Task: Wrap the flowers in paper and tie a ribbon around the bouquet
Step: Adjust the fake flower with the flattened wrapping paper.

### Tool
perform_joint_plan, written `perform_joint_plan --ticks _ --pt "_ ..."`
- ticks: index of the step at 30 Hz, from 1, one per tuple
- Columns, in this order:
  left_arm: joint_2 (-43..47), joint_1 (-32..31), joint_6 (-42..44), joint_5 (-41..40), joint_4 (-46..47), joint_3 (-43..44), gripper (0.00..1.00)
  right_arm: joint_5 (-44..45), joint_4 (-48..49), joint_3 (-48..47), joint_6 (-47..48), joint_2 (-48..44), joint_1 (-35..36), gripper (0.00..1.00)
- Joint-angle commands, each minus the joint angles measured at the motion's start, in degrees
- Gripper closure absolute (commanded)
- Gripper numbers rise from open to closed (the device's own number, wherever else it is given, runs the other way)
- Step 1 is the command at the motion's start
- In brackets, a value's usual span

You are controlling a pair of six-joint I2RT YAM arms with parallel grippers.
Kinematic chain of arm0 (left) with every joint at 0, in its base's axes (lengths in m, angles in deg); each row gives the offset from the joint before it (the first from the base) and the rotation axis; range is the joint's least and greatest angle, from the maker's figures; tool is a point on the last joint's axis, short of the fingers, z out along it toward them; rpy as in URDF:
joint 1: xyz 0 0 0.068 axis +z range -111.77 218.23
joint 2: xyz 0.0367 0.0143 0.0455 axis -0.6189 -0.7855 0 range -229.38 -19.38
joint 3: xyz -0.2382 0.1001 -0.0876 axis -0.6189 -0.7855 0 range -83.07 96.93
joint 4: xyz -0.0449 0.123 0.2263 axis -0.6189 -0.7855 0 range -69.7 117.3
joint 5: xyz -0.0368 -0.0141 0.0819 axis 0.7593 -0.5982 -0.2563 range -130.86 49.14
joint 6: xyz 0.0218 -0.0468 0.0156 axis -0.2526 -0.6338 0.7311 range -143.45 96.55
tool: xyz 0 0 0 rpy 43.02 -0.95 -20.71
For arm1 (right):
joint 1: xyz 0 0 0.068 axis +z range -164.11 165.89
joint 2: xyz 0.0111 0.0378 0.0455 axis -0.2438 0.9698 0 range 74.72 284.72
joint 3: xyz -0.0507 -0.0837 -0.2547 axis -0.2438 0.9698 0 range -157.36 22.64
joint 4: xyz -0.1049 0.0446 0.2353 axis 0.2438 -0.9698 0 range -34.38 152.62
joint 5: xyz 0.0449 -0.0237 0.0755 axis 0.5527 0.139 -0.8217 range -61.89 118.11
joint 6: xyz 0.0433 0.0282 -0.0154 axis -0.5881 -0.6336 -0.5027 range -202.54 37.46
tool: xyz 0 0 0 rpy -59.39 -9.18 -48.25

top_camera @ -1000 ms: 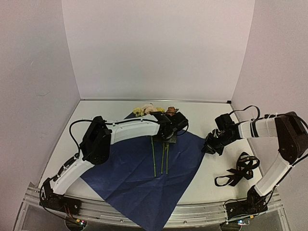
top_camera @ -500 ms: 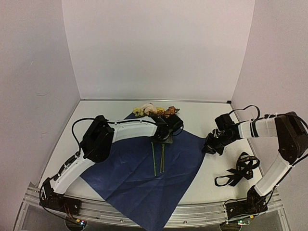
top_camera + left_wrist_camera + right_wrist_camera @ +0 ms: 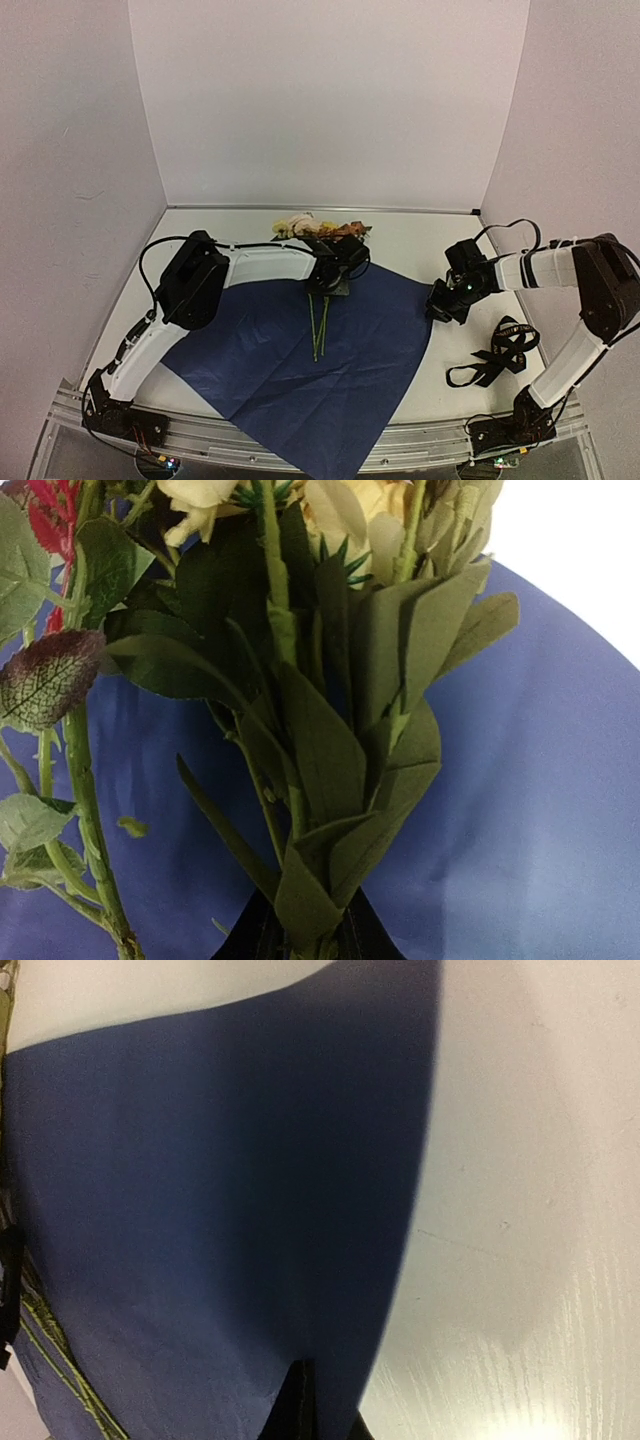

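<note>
Paper, navy face up, spread over lower centre of worktop. Ribbon loose at lower right. Right gripper shut at paper's right corner; hold unclear. Left gripper, centre, closed on flowers at stems; blooms upper centre.

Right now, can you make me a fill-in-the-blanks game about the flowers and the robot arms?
1. The flowers lie on the dark ___ paper.
2. The left end effector is shut on the ___.
3. The ribbon lies on the table, on the robot's ___ side.

Missing words: blue, flowers, right.
</note>
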Motion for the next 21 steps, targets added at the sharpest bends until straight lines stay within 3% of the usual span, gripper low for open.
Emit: perform_joint_plan --ticks 1,14,21 --pt "4.94 2.36 0.30 0.02 0.50 -3.59 0.83 10.04 -1.34 2.03 0.37 -3.42 1.96 1.00" --pt "8.90 0.45 -1.59 2.73 3.38 -8.10 0.82 18.19 1.25 5.29 -1.98 -4.63 7.87 1.00" --pt "13.01 -0.24 -1.37 4.32 4.18 -9.27 0.46 17.62 1.65 5.25 -2.67 -4.03 8.34 1.00"
